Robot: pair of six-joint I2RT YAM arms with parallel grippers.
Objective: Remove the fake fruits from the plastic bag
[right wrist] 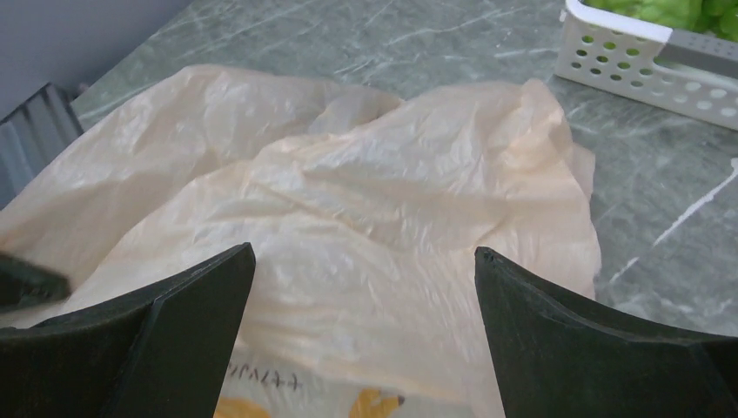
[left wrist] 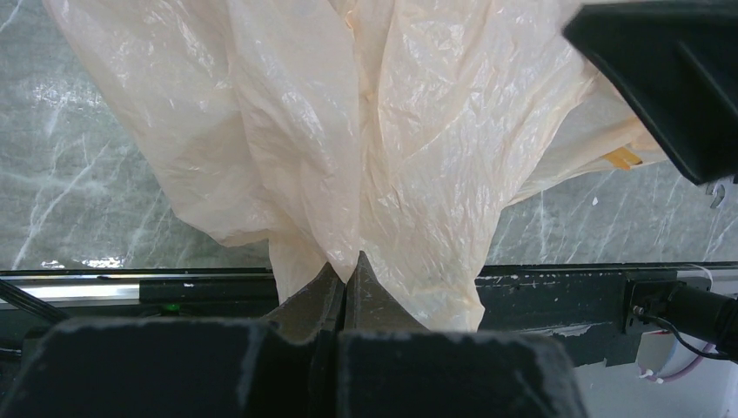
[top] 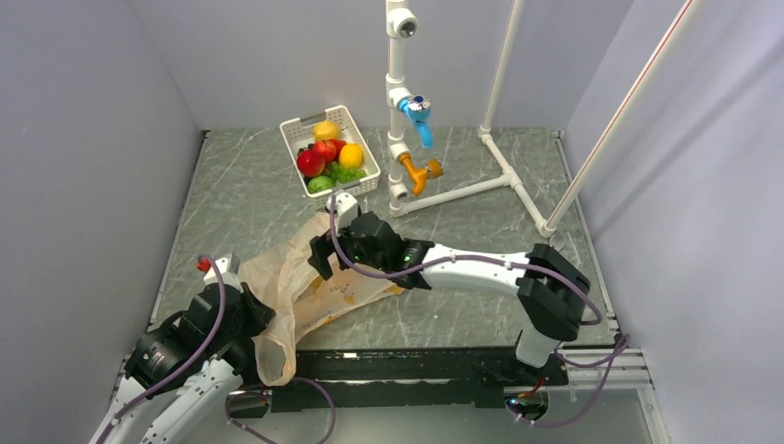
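The peach plastic bag (top: 300, 282) is held up at one side, crumpled over the marble table, and I see no fruit shape inside it. My left gripper (top: 265, 319) is shut on the bag's near bunched end (left wrist: 348, 266) and lifts it. My right gripper (top: 319, 257) is open and empty, hovering just above the bag (right wrist: 365, 174) with its yellow print between the fingers (right wrist: 364, 261). A red apple (top: 311, 163) and a green grape bunch (top: 345, 173) lie in the white basket (top: 356, 123) at the back. No maroon fruit shows.
The basket also holds a yellow lemon (top: 326, 129) and an orange fruit (top: 351, 154); its corner shows in the right wrist view (right wrist: 644, 65). A white pipe frame (top: 462, 190) with blue and orange taps stands at the back right. Grey walls enclose the table.
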